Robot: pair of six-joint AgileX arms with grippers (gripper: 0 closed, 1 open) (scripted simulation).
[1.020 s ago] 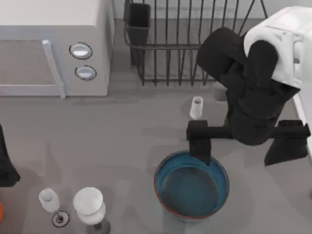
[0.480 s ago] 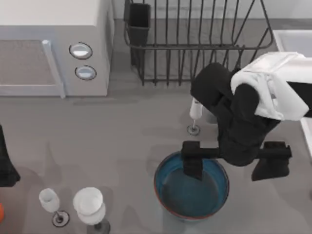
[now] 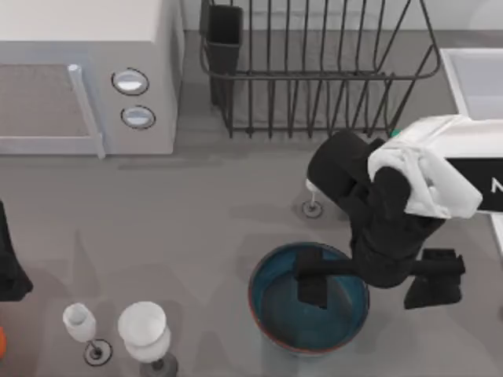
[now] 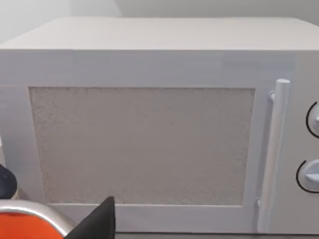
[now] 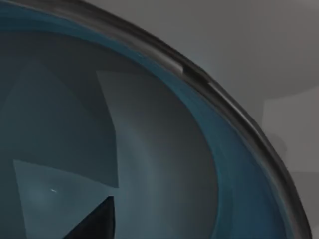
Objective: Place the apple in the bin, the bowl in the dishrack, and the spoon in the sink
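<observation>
Top view: our right gripper point(image 3: 369, 281) has come slightly lower and nearer over the last second and now straddles the far-right rim of the bowl point(image 3: 308, 300), one finger inside, the other outside by the wall. The jaws stand wide, nothing held yet. We read this as lining up a rim grasp for the bowl-to-dishrack step (bowl sits on the worktop point(image 3: 196, 228), near edge, right of centre, well apart from the rack). The right arm covers most of a small glass point(image 3: 313, 206) behind the bowl; only its foot and a bit of the cup show. The sink point(image 3: 471, 78) is cut off at the right edge. Two wine glasses point(image 3: 118, 334) stand at the near left. An orange sliver at the left edge is too clipped to name. We can't place the apple, spoon or bin.

Left wrist view: the left arm is parked at the left edge of the worktop, facing the microwave point(image 4: 149, 124). A dark fingertip and a grey-rimmed orange object point(image 4: 25, 226) sit at the frame edge; we cannot tell how its gripper stands.

Right wrist view: blue inner wall and dark rim of the bowl, close up, one dark fingertip point(image 5: 94, 224) inside. The outer finger is out of frame, so rim contact is unconfirmed.
</observation>
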